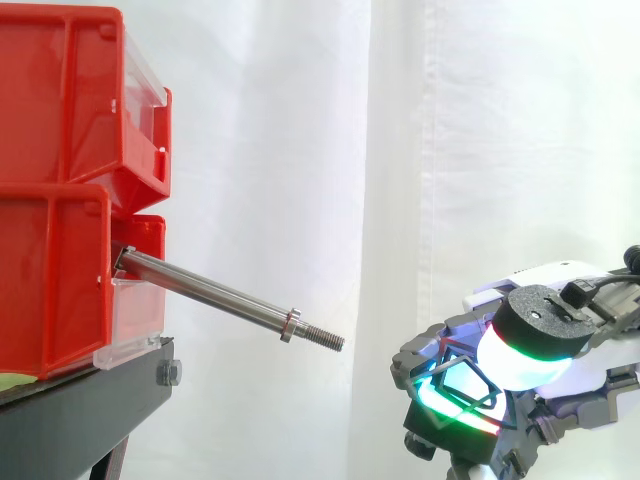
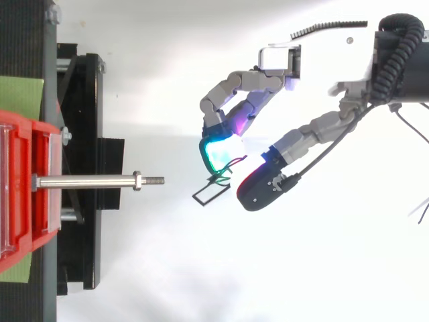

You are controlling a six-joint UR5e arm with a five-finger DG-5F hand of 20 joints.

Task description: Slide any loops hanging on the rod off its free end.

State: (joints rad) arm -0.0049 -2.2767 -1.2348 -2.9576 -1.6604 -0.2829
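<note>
Already off the rod point(image 2: 87, 181) — loop point(image 2: 210, 192) pinched betw. fingertips point(image 2: 216, 151) of hand point(image 2: 322, 60), well clear; drop it w/o nearing the threaded tip — rod looks bare.

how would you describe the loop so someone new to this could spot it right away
Start at the red bins, where a steel rod sticks out to a threaded free end. Beyond that end is the hand, and pinched at its glowing fingertips is the wire loop. It is a thin, dark, angular outline, unlike the bulky fingertips beside it.
</note>
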